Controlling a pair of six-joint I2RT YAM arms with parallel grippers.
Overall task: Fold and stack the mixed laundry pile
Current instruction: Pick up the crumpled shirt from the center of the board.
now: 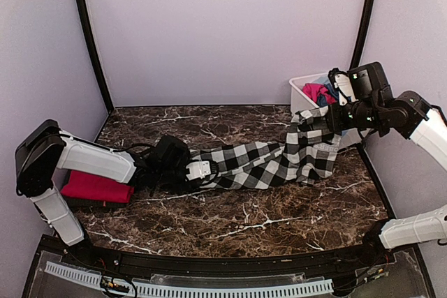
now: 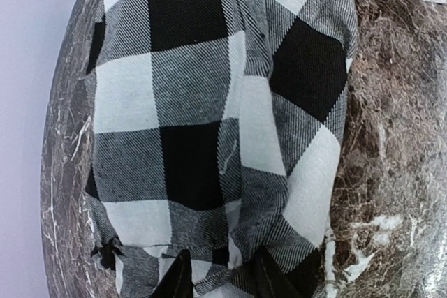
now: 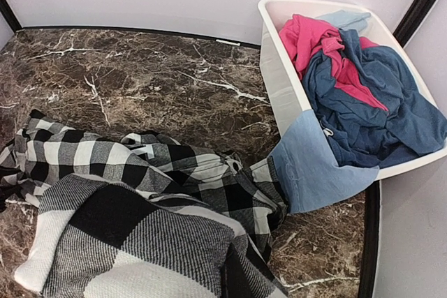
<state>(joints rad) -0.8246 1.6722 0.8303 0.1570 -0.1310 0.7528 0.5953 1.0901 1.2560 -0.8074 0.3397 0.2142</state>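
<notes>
A black-and-white checked garment (image 1: 269,162) lies stretched across the marble table between both arms. My left gripper (image 1: 199,170) is part open at its left end; in the left wrist view the cloth (image 2: 209,102) fills the frame and bunches between the dark fingertips (image 2: 174,280). My right gripper (image 1: 334,118) holds the right end lifted beside the tub, and its fingers are hidden behind the cloth (image 3: 133,235) in the right wrist view. A folded red tee (image 1: 98,188) rests under the left arm. Pink (image 3: 307,33), navy (image 3: 370,102) and light blue (image 3: 318,165) pieces sit in the tub.
The white plastic tub (image 3: 279,68) stands at the back right corner against the wall, with the light blue piece draped over its near wall. Dark marble table surface (image 1: 244,221) shows in front of the checked garment. Walls close in the left, back and right sides.
</notes>
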